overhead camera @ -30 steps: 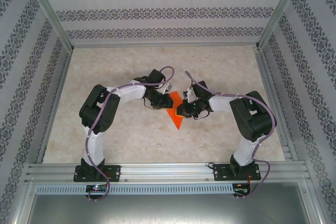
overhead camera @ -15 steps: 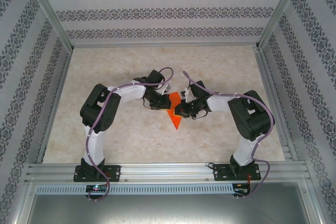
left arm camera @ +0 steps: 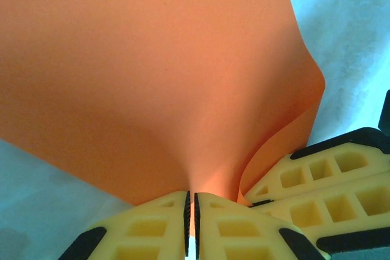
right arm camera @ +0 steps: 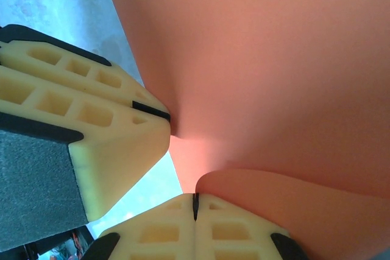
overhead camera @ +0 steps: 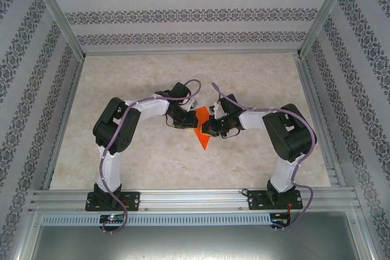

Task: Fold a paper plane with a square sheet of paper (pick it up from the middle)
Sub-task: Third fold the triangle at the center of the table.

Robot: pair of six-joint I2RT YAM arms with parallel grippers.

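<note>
The square sheet of paper [overhead camera: 203, 139] is bright orange and folded to a narrow triangle, its tip toward the near edge, at the table's middle. My left gripper [overhead camera: 192, 123] holds it from the left and my right gripper [overhead camera: 209, 128] from the right, almost touching. In the left wrist view the left gripper [left arm camera: 191, 202] is shut on the paper [left arm camera: 152, 77], with the right fingers [left arm camera: 329, 175] close by. In the right wrist view the right gripper [right arm camera: 195, 202] is shut on a curled flap of the paper [right arm camera: 274, 59], beside the left fingers [right arm camera: 109, 144]. Whether this is a paper plane I cannot tell.
The pale marbled table [overhead camera: 140, 162] lies inside patterned walls with aluminium posts. A metal rail [overhead camera: 195, 199] runs along the near edge, where both arm bases are bolted.
The right gripper has moved a little left toward the left gripper. The paper between them has narrowed and bulged. The left jaws have closed tighter on it.
</note>
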